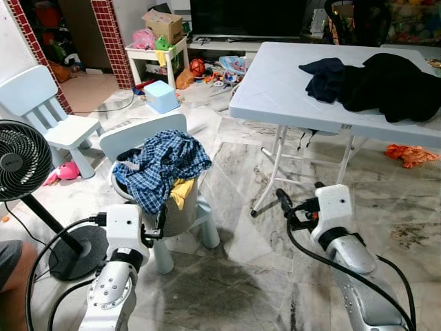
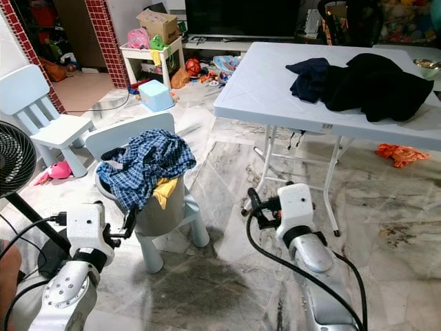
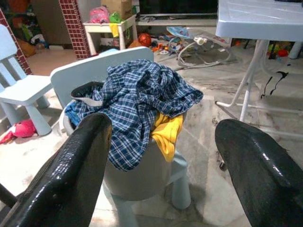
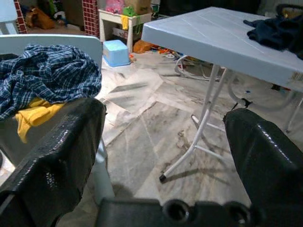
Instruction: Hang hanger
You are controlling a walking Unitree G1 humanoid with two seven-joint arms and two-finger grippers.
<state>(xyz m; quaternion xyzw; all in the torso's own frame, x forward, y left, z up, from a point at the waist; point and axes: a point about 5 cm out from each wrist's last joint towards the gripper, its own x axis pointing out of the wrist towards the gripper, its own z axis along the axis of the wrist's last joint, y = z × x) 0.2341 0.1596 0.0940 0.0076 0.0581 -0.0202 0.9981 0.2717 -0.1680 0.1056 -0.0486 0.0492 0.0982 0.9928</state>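
No hanger is clear to see; the bin lies just beyond the left gripper, nearer than the right gripper, both released and empty.

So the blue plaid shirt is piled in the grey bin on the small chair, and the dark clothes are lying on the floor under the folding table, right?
Not quite. The dark clothes lie on top of the folding table, as the left eye view shows. The blue plaid shirt is indeed piled in the grey bin on the small chair.

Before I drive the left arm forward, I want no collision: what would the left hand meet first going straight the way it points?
Probably the blue plaid shirt heaped over the grey bucket on the pale blue child's chair. The left hand is open; depth is uncertain.
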